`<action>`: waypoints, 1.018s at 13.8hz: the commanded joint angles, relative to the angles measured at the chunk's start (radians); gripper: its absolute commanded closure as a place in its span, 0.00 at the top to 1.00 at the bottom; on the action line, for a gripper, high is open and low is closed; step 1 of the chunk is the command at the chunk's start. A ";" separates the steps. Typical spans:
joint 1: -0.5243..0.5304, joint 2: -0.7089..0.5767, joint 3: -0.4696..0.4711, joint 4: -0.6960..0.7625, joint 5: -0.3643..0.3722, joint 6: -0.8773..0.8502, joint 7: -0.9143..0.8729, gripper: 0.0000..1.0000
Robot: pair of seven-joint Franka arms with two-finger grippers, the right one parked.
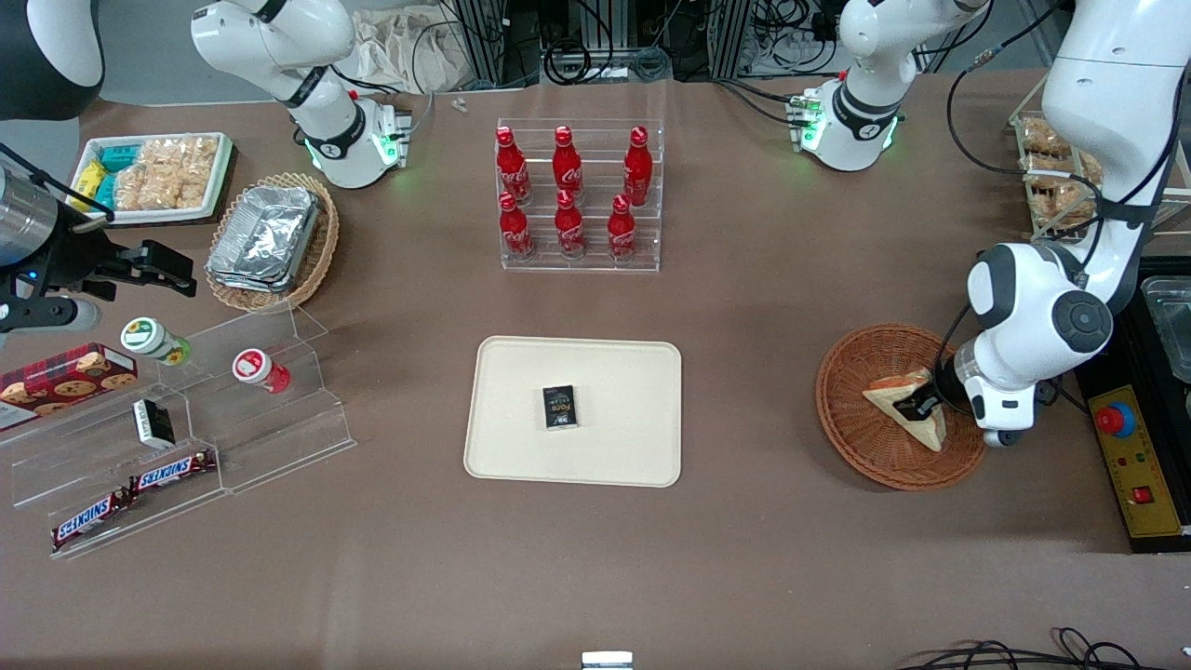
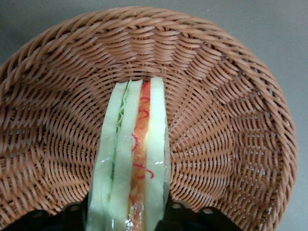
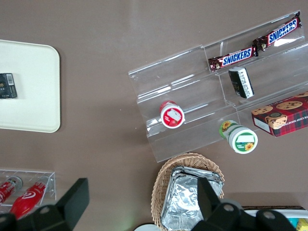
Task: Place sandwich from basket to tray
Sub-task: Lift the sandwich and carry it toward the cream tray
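Down in the basket, your end effector pinches the sandwich between its fingers; the wedge sits inside the basket. Toward the parked arm, the tray carries a black box.

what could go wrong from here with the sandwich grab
The hand sits at the sandwich inside the basket, fingers on either side of the wedge. The layers stand on edge, so a hard squeeze could crush the bread or shift the filling, and a light one could let it slip on lifting. On the tray, a small black box already sits near the middle, so a drop there could land on it.
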 commanded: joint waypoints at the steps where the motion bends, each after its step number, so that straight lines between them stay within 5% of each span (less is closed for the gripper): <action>1: -0.001 -0.010 -0.004 0.006 0.029 0.010 -0.029 0.00; 8: -0.018 -0.048 -0.066 0.275 0.025 -0.416 0.012 0.00; 11: -0.041 -0.039 -0.127 0.459 0.022 -0.622 0.078 0.13; 12: -0.065 -0.036 -0.136 0.513 0.020 -0.680 0.079 0.01; 14: -0.145 -0.025 -0.138 0.571 0.011 -0.749 0.066 0.00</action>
